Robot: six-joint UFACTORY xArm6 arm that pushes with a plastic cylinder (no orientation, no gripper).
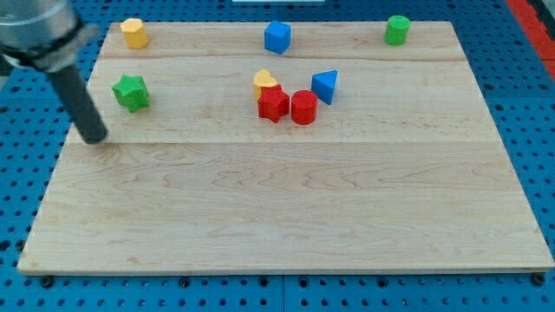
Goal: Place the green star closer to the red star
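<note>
The green star (131, 92) lies near the board's left edge, in the upper part. The red star (272, 104) lies near the board's middle top, far to the right of the green star. It touches a red cylinder (303, 107) on its right and a yellow heart-shaped block (264, 81) just above it. My tip (94, 138) rests on the board below and to the left of the green star, a short gap away from it.
A blue triangular block (324, 86) sits right of the cluster. A yellow block (133, 33) is at the top left, a blue cube (277, 37) at the top middle, a green cylinder (397, 29) at the top right. The wooden board (286, 217) lies on a blue pegboard.
</note>
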